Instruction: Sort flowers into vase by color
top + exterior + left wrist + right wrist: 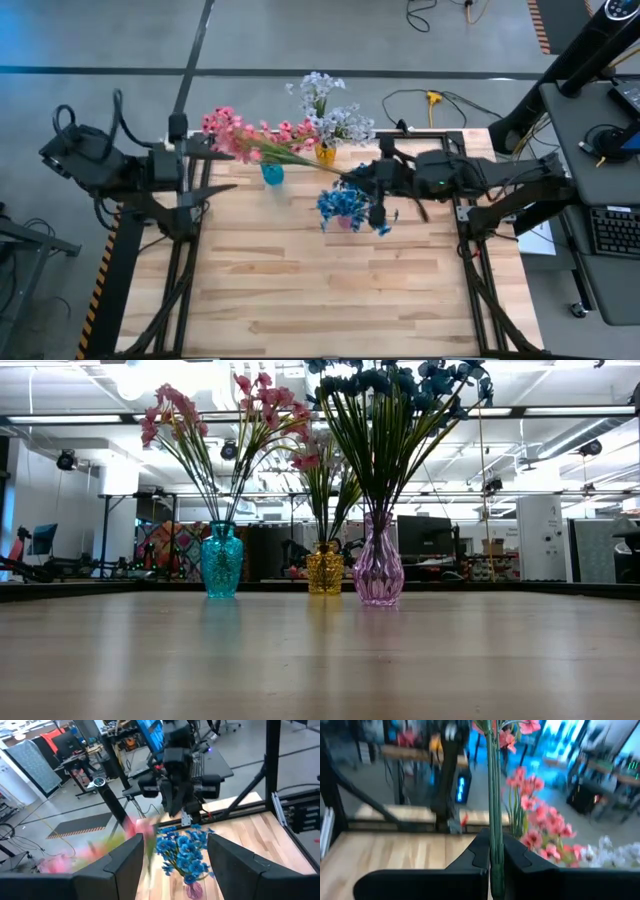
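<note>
Wooden table (330, 290): right gripper (492, 865) clamps a pink flower stem (494, 820), apparently bound for the teal vase (222, 560); left gripper (172, 852) waits, fingers parted, empty.

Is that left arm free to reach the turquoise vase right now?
Probably yes: the left gripper, jaws open and empty, is high above and to the left of the turquoise vase, though the pink flowers overhang it.

One camera looks straight down on my whole surface (330, 290); another sits level at its edge, facing the room. My wrist cameras peer close past each claw, both sharing the pink flowers (540, 827).
</note>
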